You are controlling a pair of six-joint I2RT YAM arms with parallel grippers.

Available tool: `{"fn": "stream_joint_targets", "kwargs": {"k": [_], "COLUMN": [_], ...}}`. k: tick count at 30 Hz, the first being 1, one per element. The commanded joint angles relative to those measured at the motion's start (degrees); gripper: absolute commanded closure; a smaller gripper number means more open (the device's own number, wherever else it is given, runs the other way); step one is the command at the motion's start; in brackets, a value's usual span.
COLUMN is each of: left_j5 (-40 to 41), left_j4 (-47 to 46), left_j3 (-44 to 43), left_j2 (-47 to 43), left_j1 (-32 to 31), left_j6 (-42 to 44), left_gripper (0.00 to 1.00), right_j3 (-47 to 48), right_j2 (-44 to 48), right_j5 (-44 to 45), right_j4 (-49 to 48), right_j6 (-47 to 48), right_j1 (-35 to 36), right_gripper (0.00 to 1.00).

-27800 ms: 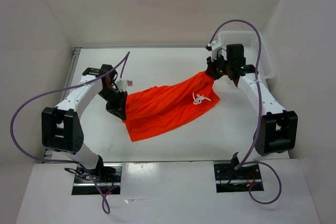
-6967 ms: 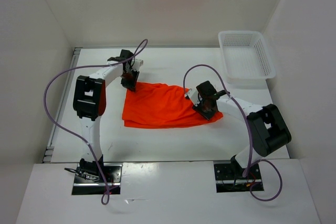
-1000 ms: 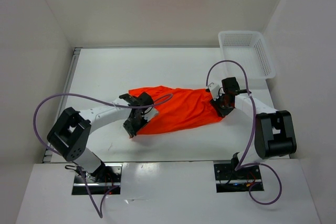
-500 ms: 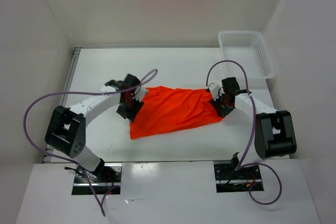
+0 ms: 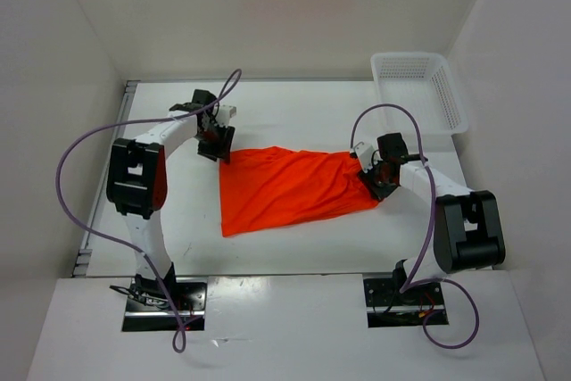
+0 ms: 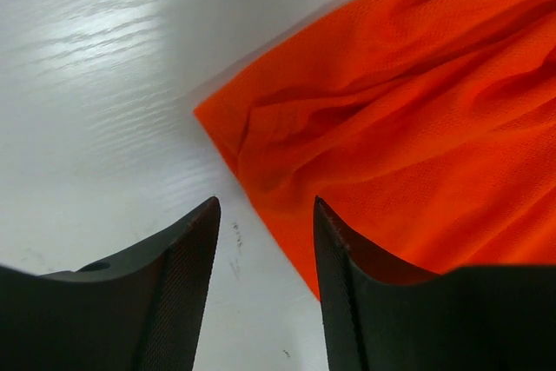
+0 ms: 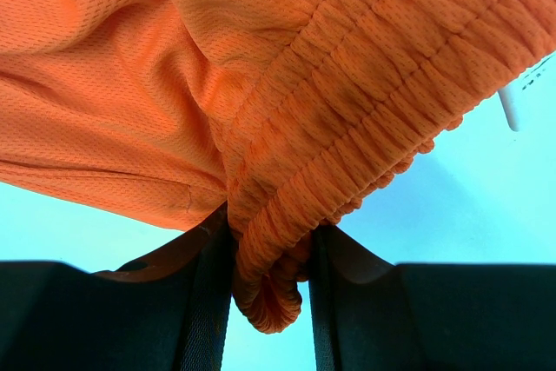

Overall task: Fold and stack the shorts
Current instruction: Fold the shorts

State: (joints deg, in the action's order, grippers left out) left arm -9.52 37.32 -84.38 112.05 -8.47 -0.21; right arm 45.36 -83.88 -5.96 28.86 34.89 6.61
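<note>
Just changed, top view: the left gripper (image 5: pixel 217 140) has swung from the near-left edge of the shorts (image 5: pixel 290 186) to their far-left corner and let go. The shorts lie flat on the table (image 5: pixel 294 113).
Left wrist view: jaws spread with nothing between them; the orange corner sits just ahead.
Right wrist view: the right gripper (image 7: pixel 269 245) pinches the gathered waistband (image 7: pixel 365 102).
Meaning: probably one fold is laid, and the left arm is free for the next.
Basket, top view: the white basket (image 5: pixel 419 86) at far right is empty, well apart from the shorts.
</note>
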Motion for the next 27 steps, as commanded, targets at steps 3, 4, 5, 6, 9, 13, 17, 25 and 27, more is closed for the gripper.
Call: {"fn": "stream_joint_targets", "kwargs": {"k": [3,4,5,6,9,13,17,25,27], "left_j5": [-4.20,-4.19,-3.41,-3.40,-1.91,-0.68,3.00,6.18,6.97], "left_j4": [-1.63,-1.64,-2.16,-2.16,-3.48,-6.55,-7.70,-8.40,-8.40], "left_j3": [-3.25,-3.86,-3.86,-3.86,-3.86,-2.81,-2.81,-2.81,-2.28], "left_j2": [3.25,3.87,4.49,5.62,7.21,7.75,5.29,2.74,3.26], "left_j1": [-0.84,-0.85,-1.46,-1.46,-2.52,-2.52,-2.52,-0.58,-0.58], "left_j6": [0.21,0.21,0.21,0.21,0.21,0.21,0.21,0.21,0.21], "left_gripper": [0.44,0.44,0.44,0.44,0.50,0.76,0.91,0.92,0.89], "right_j3": [-1.85,-1.86,-1.86,-1.86,-1.86,-2.38,-2.91,-3.97,-3.97], "right_j2": [2.14,2.14,2.14,2.14,2.14,2.14,3.19,4.25,4.25], "right_j5": [1.21,1.21,1.21,1.21,1.21,1.21,1.74,1.74,1.74], "right_j4": [-0.82,-0.82,-0.82,-0.82,-1.44,-1.44,-1.44,-1.44,-1.44], "right_j6": [0.96,0.96,0.96,0.96,0.96,0.96,0.96,1.49,1.49], "right_j1": [0.51,0.51,0.51,0.51,0.51,0.51,0.51,0.51,0.51], "right_gripper": [1.00,1.00,1.00,1.00,1.00,1.00,1.00,1.00,1.00]}}
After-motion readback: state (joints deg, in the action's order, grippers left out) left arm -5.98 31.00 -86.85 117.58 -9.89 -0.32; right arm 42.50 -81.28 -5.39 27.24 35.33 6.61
